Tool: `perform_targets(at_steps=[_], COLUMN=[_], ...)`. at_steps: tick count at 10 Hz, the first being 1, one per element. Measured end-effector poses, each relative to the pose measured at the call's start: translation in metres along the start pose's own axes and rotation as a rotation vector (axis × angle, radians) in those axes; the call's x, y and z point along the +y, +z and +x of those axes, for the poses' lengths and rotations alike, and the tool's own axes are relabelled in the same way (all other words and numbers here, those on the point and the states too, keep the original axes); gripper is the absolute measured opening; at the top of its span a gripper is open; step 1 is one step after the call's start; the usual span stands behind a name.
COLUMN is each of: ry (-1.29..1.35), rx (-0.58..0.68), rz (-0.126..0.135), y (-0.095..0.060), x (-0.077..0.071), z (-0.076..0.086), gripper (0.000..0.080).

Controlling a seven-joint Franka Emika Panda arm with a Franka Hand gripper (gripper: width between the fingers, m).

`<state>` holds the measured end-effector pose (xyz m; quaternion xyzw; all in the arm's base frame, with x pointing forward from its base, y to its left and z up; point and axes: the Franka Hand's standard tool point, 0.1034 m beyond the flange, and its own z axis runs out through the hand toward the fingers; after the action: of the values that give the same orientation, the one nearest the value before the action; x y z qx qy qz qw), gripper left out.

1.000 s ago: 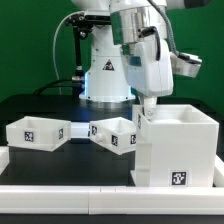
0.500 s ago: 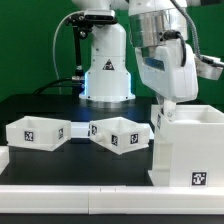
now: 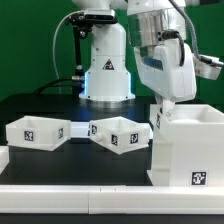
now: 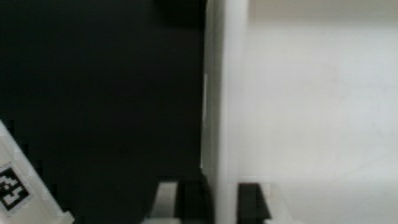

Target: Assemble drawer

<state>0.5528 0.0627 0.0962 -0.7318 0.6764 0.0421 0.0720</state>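
Note:
The large white box shell (image 3: 190,150) stands at the exterior view's right, open top up, with a tag low on its front. My gripper (image 3: 161,108) straddles the shell's left wall from above and is starting to open. In the wrist view my gripper (image 4: 214,190) has a dark finger on each side of that white wall (image 4: 222,100), with the shell's pale inside beside it. Two shallow white trays lie on the black table: one (image 3: 35,131) at the left and one (image 3: 120,135) in the middle, close to the shell.
A long white bar (image 3: 70,195) edges the table's front. The arm's white base (image 3: 105,70) stands behind the trays. A tagged white corner (image 4: 18,190) shows at the edge of the wrist view.
Over the last second my gripper and the box shell slid together toward the exterior view's right, away from the middle tray. In the last half second the arm has stayed still, but my gripper is starting to open.

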Motion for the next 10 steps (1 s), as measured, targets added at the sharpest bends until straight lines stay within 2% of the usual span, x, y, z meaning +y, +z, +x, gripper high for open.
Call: perform_targets(at_steps=[1, 2, 3, 4, 5, 6, 8, 9, 10], ry=[-0.001, -0.013, -0.045, -0.096, -0.15, -0.182, -0.398, -0.406, -0.479], rx=[0.0, -0.001, -0.01, -0.014, -0.019, -0.026, -0.013, 0.005, 0.008], rz=[0.0, 0.003, 0.022, 0.04, 0.053, 0.057, 0.08, 0.094, 0.091], y=[0.0, -0.002, -0.014, -0.028, -0.041, -0.051, -0.065, -0.062, -0.061], x=[0.0, 0.0, -0.001, 0.002, 0.005, 0.007, 0.024, 0.031, 0.031], z=[0.0, 0.001, 0.003, 0.004, 0.006, 0.009, 0.03, 0.042, 0.04], gripper=[0.0277, 0.0277, 0.0427, 0.0427, 0.0585, 0.0636, 0.0646, 0.0649, 0.0649])
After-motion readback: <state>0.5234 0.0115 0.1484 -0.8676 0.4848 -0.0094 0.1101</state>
